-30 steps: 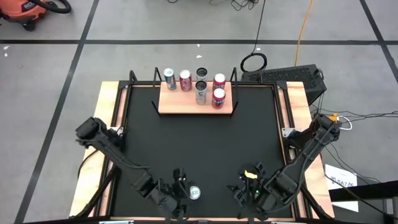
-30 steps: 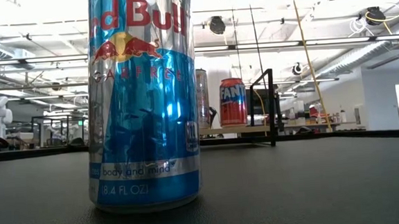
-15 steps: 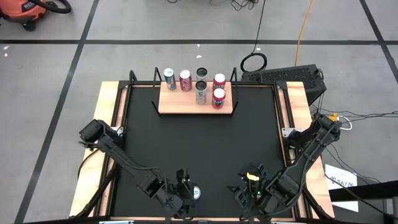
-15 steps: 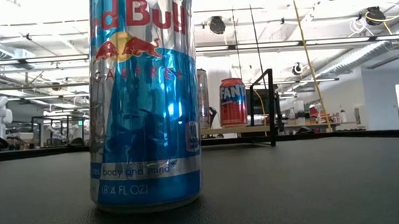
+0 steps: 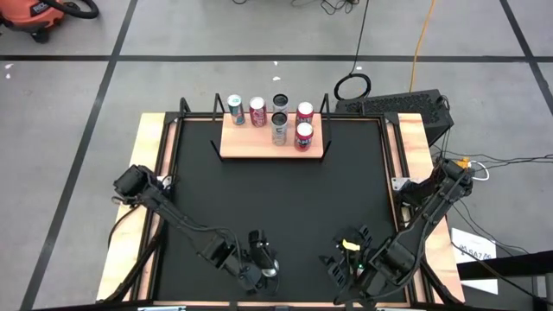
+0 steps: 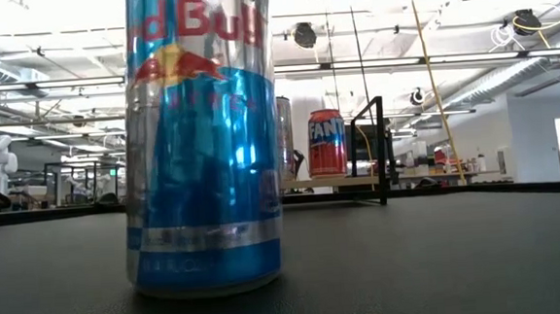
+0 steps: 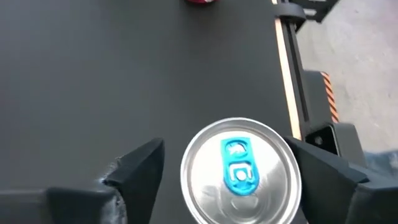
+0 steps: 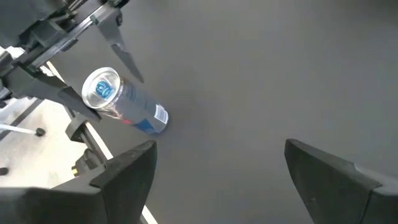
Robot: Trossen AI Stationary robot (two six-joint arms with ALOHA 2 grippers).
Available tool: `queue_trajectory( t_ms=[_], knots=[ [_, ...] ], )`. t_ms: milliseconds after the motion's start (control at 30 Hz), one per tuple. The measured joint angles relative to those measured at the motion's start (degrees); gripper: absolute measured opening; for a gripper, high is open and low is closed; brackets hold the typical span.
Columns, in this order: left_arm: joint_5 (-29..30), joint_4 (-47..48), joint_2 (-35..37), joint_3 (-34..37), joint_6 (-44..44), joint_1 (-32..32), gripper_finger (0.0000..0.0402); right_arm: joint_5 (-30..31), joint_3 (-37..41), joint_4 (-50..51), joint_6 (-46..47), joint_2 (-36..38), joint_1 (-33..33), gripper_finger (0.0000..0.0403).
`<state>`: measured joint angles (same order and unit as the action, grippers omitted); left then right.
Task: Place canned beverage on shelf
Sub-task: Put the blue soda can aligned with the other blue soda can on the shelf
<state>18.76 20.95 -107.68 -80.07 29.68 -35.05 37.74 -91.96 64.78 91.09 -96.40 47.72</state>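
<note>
Red Bull can (image 6: 199,142): stands upright on the black worktop (image 5: 276,199) near its front edge, left of centre; silver top with a blue pull tab, blue and silver side with red lettering.
Left tool (image 5: 263,270): low at the front of the worktop, directly over the Red Bull can; in the left wrist view its two dark fingers (image 7: 138,171) sit spread to either side of the can's top, a gap showing on one side; whether the other finger touches, I cannot tell.
Right tool (image 5: 346,263): low at the front right of the worktop, well apart from the Red Bull can; its fingers (image 8: 127,171) are spread wide with only bare worktop between them.
Shelf (image 5: 275,142): light-wood board at the far edge of the worktop, centred, black wire brackets at its ends.
Cans on shelf: five upright; a teal can (image 5: 236,110) and a red can (image 5: 257,111) side by side on the left, a silver can (image 5: 279,128) in the middle, two red cans (image 5: 304,125) one behind the other on the right. A sixth, dark-topped can (image 5: 279,103) stands behind the silver one, at or past the board's back edge; which, I cannot tell.
Fanta can (image 6: 326,143): seen on the shelf in the low view, far behind the Red Bull can.
</note>
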Motion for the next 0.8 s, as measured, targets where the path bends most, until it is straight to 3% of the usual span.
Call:
queue_trajectory(
  t_ms=[200,467,800],
  knots=[
    [-3.63,3.86,0.04,-0.02,-0.48,1.03,0.027,0.0,0.0,0.85,0.15,0.0,-0.09,0.0338],
    [-3.6,9.96,2.43,0.07,-1.13,3.66,0.0224,0.13,0.0,0.98,0.17,0.12,-0.54,0.0338],
    [0.43,26.58,16.89,0.07,-5.68,15.68,0.0226,0.87,0.0,6.7,-1.97,3.27,-3.47,0.0338]
  ],
)
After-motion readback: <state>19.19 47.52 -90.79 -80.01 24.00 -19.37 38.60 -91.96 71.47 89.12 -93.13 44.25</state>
